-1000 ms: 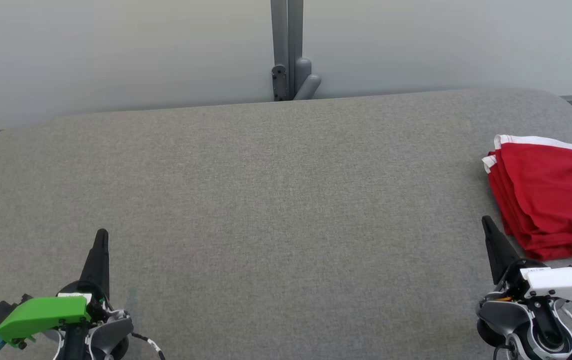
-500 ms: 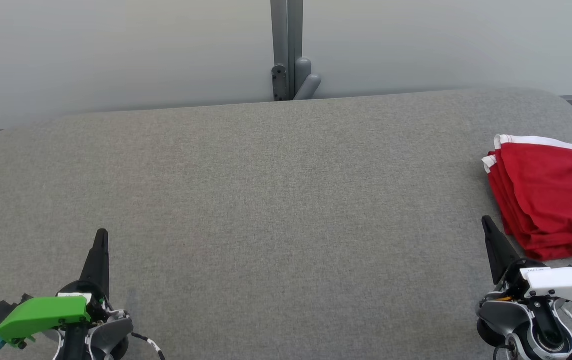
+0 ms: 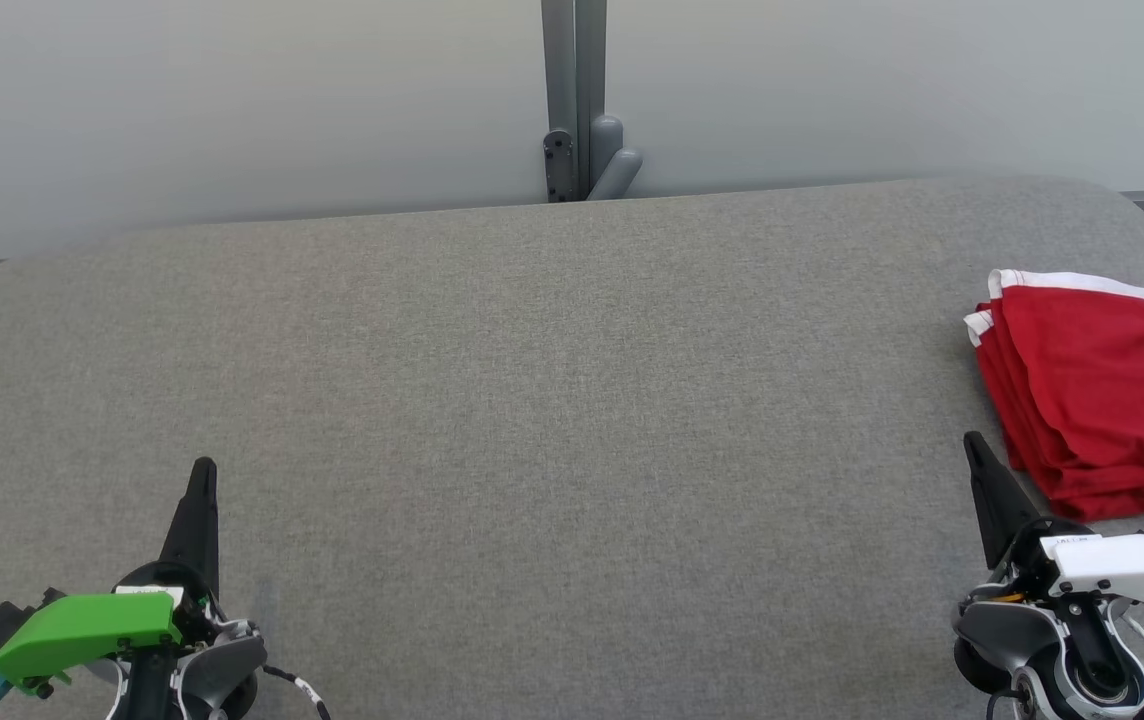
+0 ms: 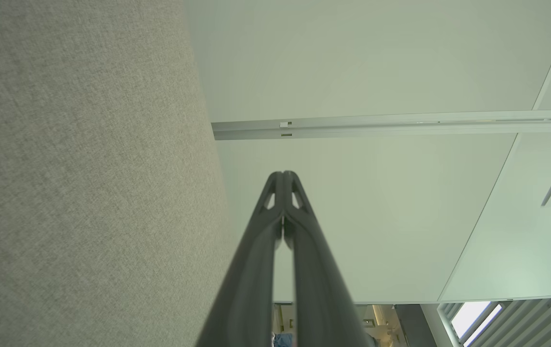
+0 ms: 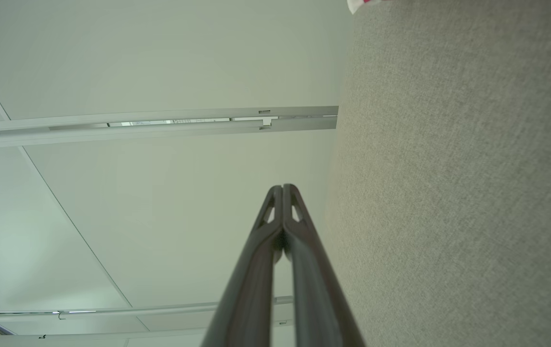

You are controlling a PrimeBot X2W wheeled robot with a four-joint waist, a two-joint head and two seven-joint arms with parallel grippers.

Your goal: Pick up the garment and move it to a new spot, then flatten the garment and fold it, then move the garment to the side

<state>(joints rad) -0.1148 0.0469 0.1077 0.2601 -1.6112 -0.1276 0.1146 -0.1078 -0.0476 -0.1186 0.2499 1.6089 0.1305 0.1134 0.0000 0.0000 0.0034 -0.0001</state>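
The garment (image 3: 1102, 400) is lying folded at the table's (image 3: 572, 400) right side, apparently already set aside, so the left gripper (image 3: 203, 466) and right gripper (image 3: 972, 440) are resting off it, pinched shut and holding nothing.

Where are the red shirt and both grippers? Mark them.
red shirt (image 3: 1097, 400): head view, middle of its top fold.
left gripper (image 3: 202, 468): head view, tip of shut jaws.
right gripper (image 3: 973, 441): head view, tip of shut jaws.
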